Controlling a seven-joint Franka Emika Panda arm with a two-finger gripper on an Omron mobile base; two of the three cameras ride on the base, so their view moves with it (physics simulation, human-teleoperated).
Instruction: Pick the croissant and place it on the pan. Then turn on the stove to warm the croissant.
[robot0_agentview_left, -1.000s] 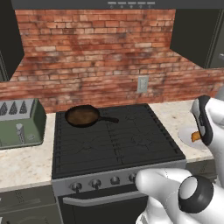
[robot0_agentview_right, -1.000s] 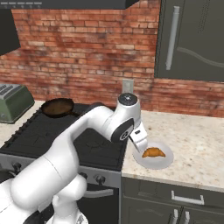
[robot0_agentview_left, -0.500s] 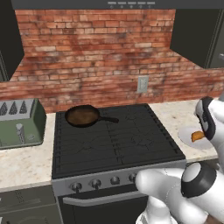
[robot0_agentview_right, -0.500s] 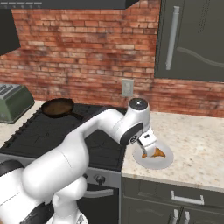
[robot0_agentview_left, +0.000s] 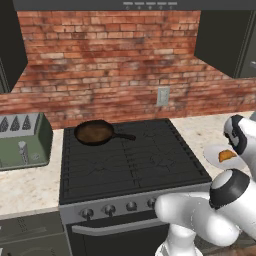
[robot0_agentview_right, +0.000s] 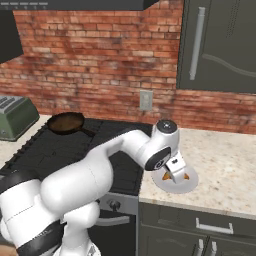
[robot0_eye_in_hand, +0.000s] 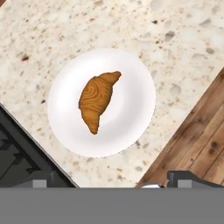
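The croissant (robot0_eye_in_hand: 97, 100), a small golden-brown pastry, lies in the middle of a flat white plate (robot0_eye_in_hand: 140, 103) on the speckled counter right of the stove (robot0_agentview_left: 130, 160). My gripper (robot0_agentview_right: 175, 171) hangs just above the plate (robot0_agentview_right: 176, 186), open, its fingertips (robot0_eye_in_hand: 183, 177) spread wide with nothing between them. From the right base view the hand covers most of the croissant (robot0_agentview_right: 186, 176). In the left base view the croissant (robot0_agentview_left: 226, 155) shows beside my wrist. The dark pan (robot0_agentview_left: 95, 132) sits on the stove's back left burner, handle pointing right.
A green toaster (robot0_agentview_left: 22, 140) stands on the counter left of the stove. A row of round knobs (robot0_agentview_left: 110, 210) runs along the stove's front panel. A brick wall and dark cabinets (robot0_agentview_right: 220, 45) stand behind. The counter's front edge and wooden floor (robot0_eye_in_hand: 197, 140) lie near the plate.
My hand has swung a little right and down over the plate, so it now covers most of the croissant in the right base view. The jaws have stayed open.
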